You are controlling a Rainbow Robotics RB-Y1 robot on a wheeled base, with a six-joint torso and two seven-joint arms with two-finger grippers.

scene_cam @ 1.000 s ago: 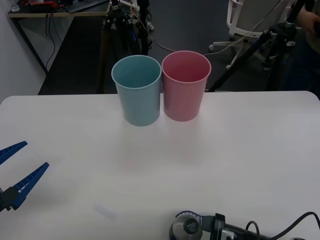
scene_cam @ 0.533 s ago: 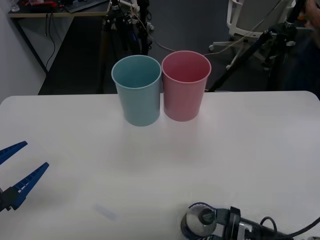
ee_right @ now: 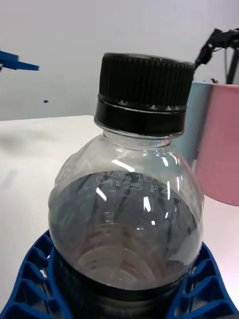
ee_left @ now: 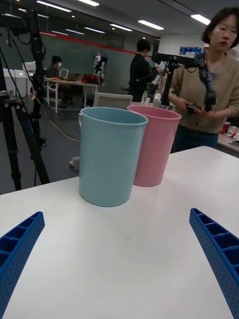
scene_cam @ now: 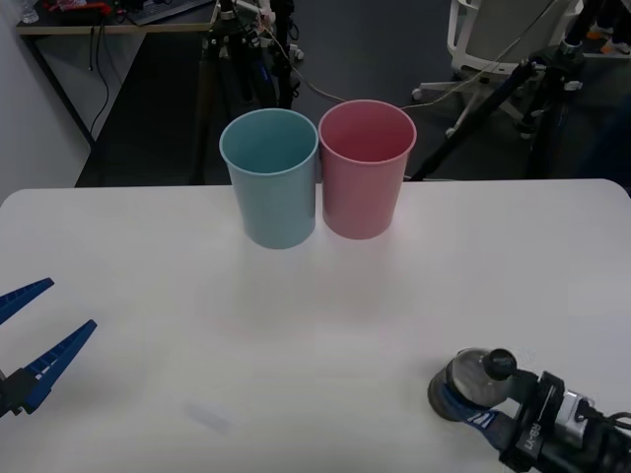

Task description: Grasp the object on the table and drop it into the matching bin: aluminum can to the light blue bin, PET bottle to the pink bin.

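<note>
My right gripper (scene_cam: 465, 399) is shut on the PET bottle (scene_cam: 471, 379), a small clear bottle with dark contents and a dark cap, low over the front right of the white table (scene_cam: 296, 315). In the right wrist view the bottle (ee_right: 129, 219) sits between the blue fingers (ee_right: 30, 289) of the gripper (ee_right: 124, 304). The pink bin (scene_cam: 365, 177) and the light blue bin (scene_cam: 271, 187) stand upright side by side at the table's far edge, well beyond the bottle. My left gripper (scene_cam: 30, 335) rests open at the front left, its fingers (ee_left: 219, 249) wide apart and pointing at both bins (ee_left: 109, 154).
Behind the table's far edge stand black tripods (scene_cam: 227, 59) and a white chair (scene_cam: 493, 39) on a dark floor. White tabletop lies bare between the bottle and the bins.
My right gripper has carried the bottle to the right along the table's front edge. The left arm and both bins have stayed still.
</note>
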